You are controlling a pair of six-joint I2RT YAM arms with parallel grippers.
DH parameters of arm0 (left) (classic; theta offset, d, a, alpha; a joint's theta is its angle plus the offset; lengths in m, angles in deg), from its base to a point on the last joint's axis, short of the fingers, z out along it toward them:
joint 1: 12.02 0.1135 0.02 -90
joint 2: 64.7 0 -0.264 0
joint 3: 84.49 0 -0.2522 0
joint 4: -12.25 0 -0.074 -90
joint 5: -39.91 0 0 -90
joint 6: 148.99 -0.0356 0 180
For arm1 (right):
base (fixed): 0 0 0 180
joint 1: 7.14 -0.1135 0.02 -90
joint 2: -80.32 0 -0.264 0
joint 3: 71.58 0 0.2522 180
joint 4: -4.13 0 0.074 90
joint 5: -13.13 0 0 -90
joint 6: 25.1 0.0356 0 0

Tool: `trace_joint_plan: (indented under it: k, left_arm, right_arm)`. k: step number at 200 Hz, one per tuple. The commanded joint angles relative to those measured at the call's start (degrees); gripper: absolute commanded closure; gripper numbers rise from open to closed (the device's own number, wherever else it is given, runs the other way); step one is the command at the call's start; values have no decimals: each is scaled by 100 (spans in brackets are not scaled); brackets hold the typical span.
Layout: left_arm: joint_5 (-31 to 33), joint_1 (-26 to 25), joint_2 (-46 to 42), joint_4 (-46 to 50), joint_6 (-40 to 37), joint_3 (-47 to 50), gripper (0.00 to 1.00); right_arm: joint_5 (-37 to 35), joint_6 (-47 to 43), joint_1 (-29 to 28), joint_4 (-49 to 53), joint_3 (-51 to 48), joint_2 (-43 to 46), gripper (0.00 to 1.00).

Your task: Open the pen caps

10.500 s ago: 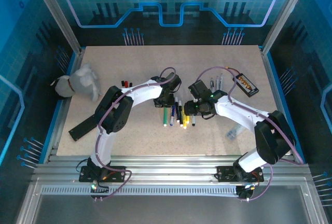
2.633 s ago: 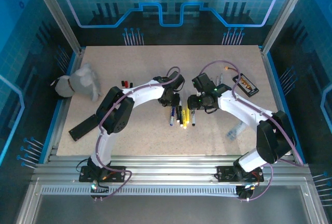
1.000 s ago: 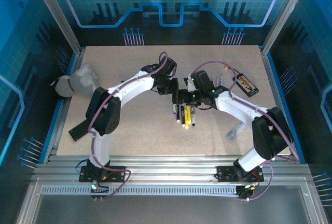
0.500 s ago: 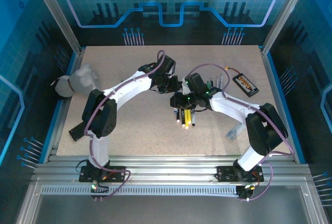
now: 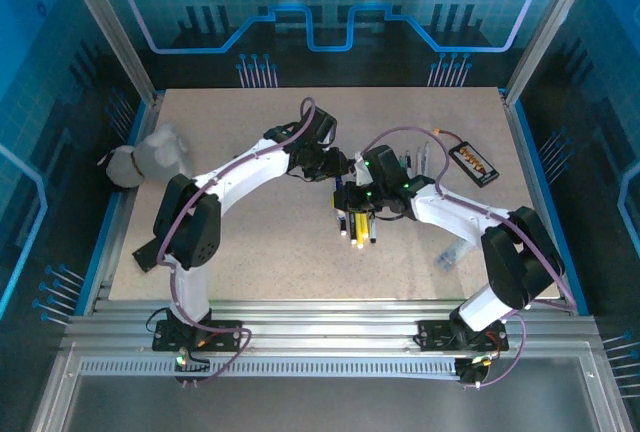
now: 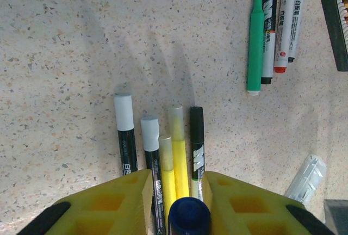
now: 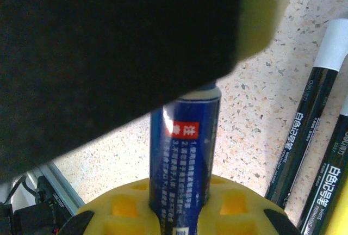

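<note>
Pen caps [image 6: 123, 112] in white, yellow and black sit on a row of markers [image 6: 197, 153] lying side by side on the table [image 6: 70, 39], just ahead of the left claw [image 6: 176, 179]. A blue cap [image 6: 188, 217] sits between that claw's narrow-set fingers; gripped or loose, I can't tell. The right claw [image 7: 182, 189] is clamped round the barrel of the blue pen [image 7: 185, 142].
</note>
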Motion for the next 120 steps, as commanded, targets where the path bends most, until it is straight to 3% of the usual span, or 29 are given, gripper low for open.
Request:
trace_joint_plan:
  k: [1,34,57,92,120]
  left_arm:
    - [-58,1,-160,-52,52,146,70]
    - [-18,-1,-145,-52,34,157,78]
    - [40,12,-118,-48,47,137,100]
    - [403,445,85,-140,82,-137,100]
    - [372,1188,1029,293,-31,-1541,100]
  right_arm:
    - [180,-159,1,-280,16,117,100]
    - [189,-119,-1,-237,118,31,100]
    - [189,-82,1,-232,147,-22,100]
    - [515,214,-135,-331,-368,151,100]
    - [431,586,-1102,-9,-1677,1301,100]
